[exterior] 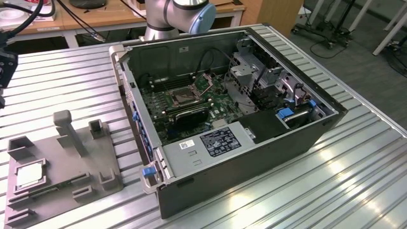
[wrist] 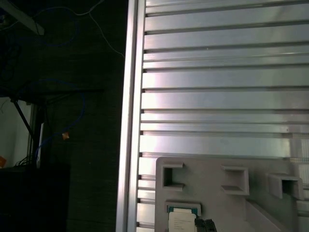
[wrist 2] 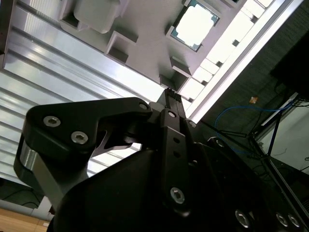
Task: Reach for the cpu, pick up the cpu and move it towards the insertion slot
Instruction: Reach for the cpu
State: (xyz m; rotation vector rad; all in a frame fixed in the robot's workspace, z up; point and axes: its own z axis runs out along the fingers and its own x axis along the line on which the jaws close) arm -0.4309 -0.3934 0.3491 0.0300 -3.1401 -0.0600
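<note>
The cpu (exterior: 28, 176), a pale silvery square chip, lies flat in a recess of the grey plastic tray (exterior: 64, 176) at the exterior view's lower left. It shows in both wrist views (wrist 2: 195, 24) (wrist: 182, 220), still seated in the tray. My gripper (wrist 2: 171, 96) hangs in the air above the table, apart from the cpu, and its dark tip (wrist: 205, 225) sits just beside the chip in the first wrist view. At the exterior view's left edge the gripper's dark body (exterior: 5, 64) stands well above the tray. The insertion slot (exterior: 181, 95) sits on the green board inside the open computer case.
The black computer case (exterior: 254, 157) lies open on the ribbed aluminium table (exterior: 356, 181). Tall grey blocks (exterior: 66, 129) rise from the tray. The table's edge (wrist: 130, 121) runs close to the tray, with dark floor and cables beyond. The arm's base (exterior: 175, 14) stands behind the case.
</note>
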